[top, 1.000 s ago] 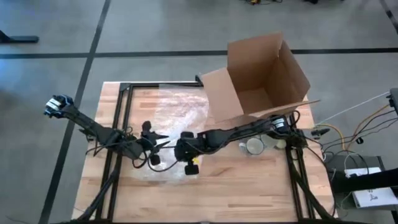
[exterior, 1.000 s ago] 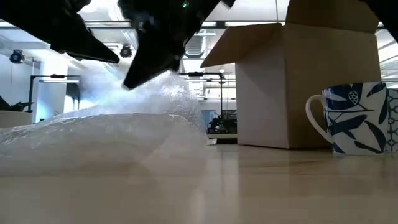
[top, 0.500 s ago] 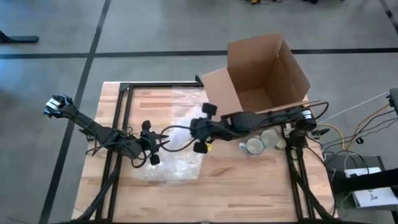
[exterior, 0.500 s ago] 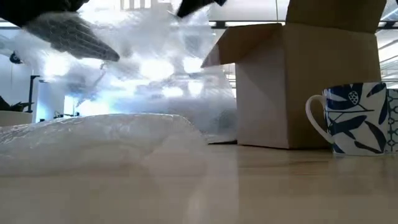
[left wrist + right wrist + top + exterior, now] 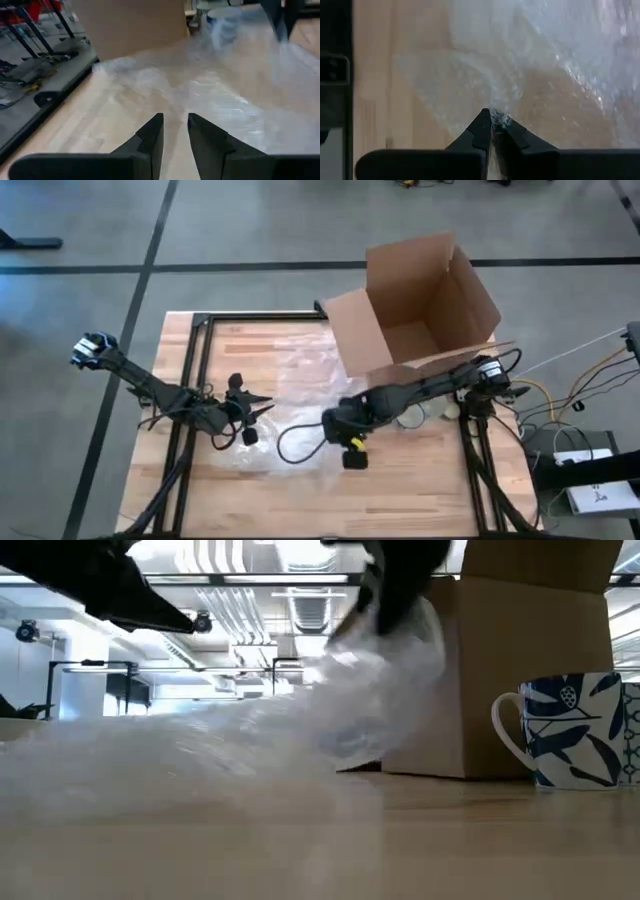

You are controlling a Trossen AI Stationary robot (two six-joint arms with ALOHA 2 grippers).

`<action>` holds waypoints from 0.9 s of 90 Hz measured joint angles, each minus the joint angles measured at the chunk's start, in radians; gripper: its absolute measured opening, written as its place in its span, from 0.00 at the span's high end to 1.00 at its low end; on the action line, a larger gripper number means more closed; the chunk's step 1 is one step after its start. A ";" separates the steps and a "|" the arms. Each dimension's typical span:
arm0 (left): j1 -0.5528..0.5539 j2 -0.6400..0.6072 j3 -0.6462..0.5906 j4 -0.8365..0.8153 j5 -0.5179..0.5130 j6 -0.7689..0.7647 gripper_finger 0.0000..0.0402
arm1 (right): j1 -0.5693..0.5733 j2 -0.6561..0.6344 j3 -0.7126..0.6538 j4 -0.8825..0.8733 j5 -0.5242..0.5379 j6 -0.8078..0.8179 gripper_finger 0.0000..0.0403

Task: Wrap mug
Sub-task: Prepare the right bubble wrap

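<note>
A clear bubble-wrap sheet (image 5: 290, 375) lies spread over the middle of the wooden table (image 5: 420, 480). My right gripper (image 5: 335, 425) is shut on it near the sheet's right side and holds that part raised (image 5: 385, 650). The white mug with blue leaves (image 5: 572, 730) stands upright on the table right of the sheet, partly under my right arm (image 5: 408, 416). My left gripper (image 5: 175, 131) hovers open just above the sheet's left part (image 5: 264, 409), with nothing between its fingers. My right gripper pinches a bunched bit of the bubble wrap (image 5: 498, 118) between its two fingers. It comes at it from above, slanting in from the table's right. The held part is lifted off the table, and the sheet slopes down from it to the left, where it lies on the wood (image 5: 150, 750).
An open cardboard box (image 5: 425, 300) stands at the far right, close behind the mug. A black metal frame (image 5: 195, 380) runs along the table's left and right sides. Bare wood lies along the near edge.
My right gripper, shut on the wrap, rose and swung toward the far edge, then came toward the near right, beside the mug. The sheet's held part was lifted high and drawn rightward. The sheet's left part stayed on the table.
</note>
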 joint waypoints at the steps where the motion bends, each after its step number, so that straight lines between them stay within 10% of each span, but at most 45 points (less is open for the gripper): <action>1: 0.001 0.001 0.000 0.006 0.000 0.002 0.81 | 0.002 0.000 -0.002 0.001 0.000 0.000 0.99; 43: 0.005 0.058 0.000 0.179 0.020 0.070 0.81 | 0.022 -0.003 0.077 -0.145 0.026 0.252 0.62; 81: -0.035 0.155 0.000 0.181 0.452 -0.251 0.81 | 0.037 0.015 0.051 0.168 0.162 0.316 0.61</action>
